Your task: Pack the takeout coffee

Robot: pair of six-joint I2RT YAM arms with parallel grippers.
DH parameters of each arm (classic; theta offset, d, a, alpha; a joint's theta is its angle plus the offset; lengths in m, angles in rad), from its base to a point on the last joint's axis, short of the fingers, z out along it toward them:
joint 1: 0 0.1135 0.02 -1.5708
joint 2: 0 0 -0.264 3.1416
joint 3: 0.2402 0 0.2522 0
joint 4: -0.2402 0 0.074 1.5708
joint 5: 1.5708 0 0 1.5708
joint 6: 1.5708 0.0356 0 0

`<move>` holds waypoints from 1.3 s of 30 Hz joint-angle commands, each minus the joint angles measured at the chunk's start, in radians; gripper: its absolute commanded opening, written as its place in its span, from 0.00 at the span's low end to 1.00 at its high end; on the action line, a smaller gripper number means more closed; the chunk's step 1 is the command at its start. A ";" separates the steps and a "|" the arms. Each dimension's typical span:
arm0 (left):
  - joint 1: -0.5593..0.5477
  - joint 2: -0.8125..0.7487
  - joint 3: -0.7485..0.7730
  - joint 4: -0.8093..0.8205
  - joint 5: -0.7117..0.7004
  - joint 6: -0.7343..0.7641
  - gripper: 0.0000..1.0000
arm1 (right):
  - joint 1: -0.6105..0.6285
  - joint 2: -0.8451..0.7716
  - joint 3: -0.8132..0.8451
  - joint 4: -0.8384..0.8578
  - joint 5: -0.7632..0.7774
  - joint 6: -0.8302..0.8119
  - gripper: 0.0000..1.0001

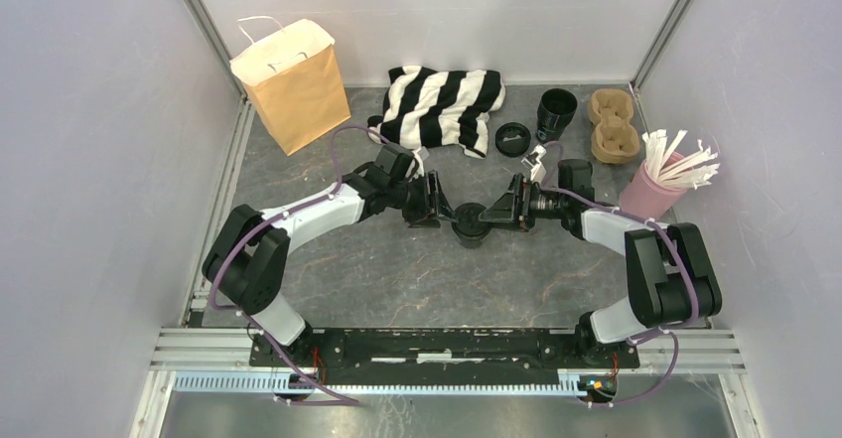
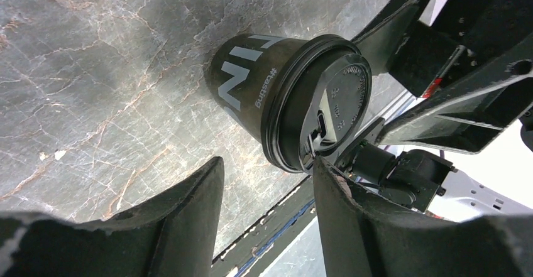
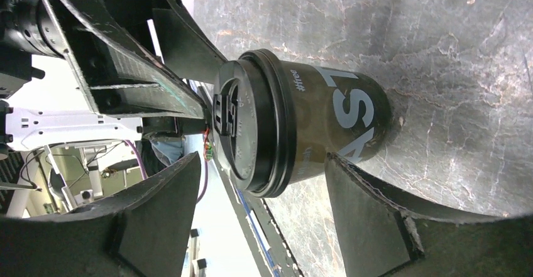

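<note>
Fingers (image 3: 157,223) of your right gripper (image 3: 264,157) filled the wrist view's foreground, spread wide to either side of the takeout coffee (image 3: 302,126). One finger lay close against the cup's lower wall and the other stood clear of the lid. The cup stood upright, lid on, at the middle of the grey marbled table (image 1: 397,279). Your left gripper (image 2: 267,164) faced it from the opposite side, jaws parted too, with the cup just beyond its fingertips. Behind them lay a black-and-white striped cloth (image 1: 442,105), a loose black lid (image 1: 512,138) and a lidless black cup (image 1: 556,112). A cardboard cup carrier (image 1: 614,125) and a pink cup of white sticks (image 1: 650,192) sat at the right. A brown paper bag (image 1: 293,85) stood upright at the far left, well apart from the coffee.
</note>
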 commanded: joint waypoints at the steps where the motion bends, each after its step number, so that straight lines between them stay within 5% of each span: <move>1: -0.001 0.000 0.053 -0.037 -0.004 0.053 0.61 | 0.001 -0.028 0.038 0.020 0.012 0.021 0.79; 6: 0.005 -0.001 0.071 -0.096 -0.025 0.095 0.63 | -0.007 -0.022 0.019 0.015 0.024 0.001 0.78; 10: 0.009 -0.003 0.068 -0.078 -0.002 0.087 0.63 | -0.019 0.000 0.013 0.044 0.014 0.011 0.66; 21: 0.009 0.001 0.001 0.133 0.110 -0.025 0.68 | -0.034 0.017 -0.031 0.146 -0.008 0.067 0.56; 31: 0.009 0.066 -0.017 0.086 0.089 -0.004 0.48 | -0.043 0.072 -0.086 0.225 -0.012 0.085 0.45; 39: 0.009 0.077 -0.119 0.083 0.035 0.017 0.43 | -0.044 0.185 -0.181 0.256 0.027 0.022 0.42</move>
